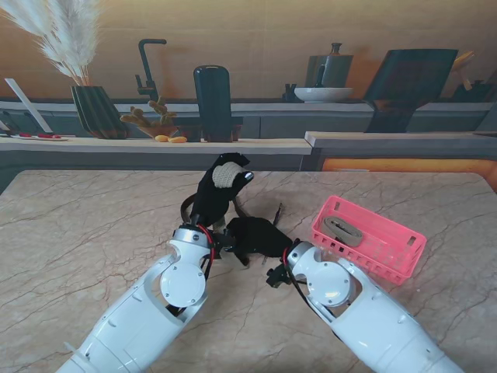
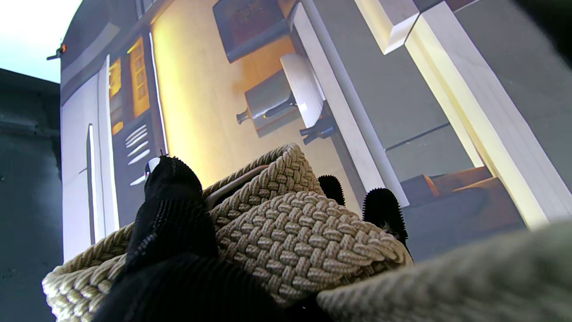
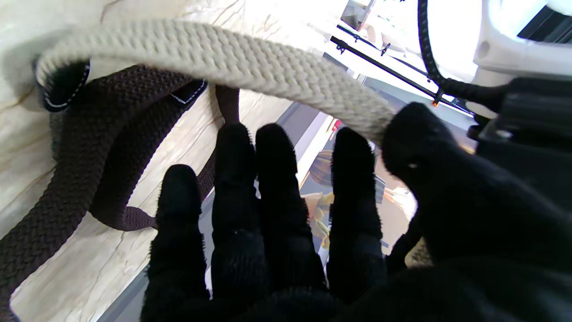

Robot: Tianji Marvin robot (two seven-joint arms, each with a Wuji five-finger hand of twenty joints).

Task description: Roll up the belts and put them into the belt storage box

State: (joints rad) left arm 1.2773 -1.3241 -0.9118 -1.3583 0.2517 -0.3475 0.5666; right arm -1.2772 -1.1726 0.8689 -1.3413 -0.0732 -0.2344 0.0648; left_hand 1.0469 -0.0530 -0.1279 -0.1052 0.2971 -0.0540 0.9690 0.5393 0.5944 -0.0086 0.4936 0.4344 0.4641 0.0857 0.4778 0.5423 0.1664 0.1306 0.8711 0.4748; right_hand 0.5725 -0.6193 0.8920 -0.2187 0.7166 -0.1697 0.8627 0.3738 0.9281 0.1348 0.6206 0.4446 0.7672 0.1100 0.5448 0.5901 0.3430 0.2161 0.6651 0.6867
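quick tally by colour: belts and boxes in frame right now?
Beige braided belt, partly rolled in the left hand: 1
Dark brown braided belt, loose on the table: 1
Grey-beige belt, lying in the box: 1
Pink belt storage box: 1
Total: 3 belts, 1 box, 4 things.
The right hand touches the beige belt's free end.

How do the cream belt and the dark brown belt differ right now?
The cream belt is partly rolled and gripped by the left hand; the dark brown belt lies loose on the table. Cream is pale, brown nearly black. Both are braided weave, neither in the pink box.
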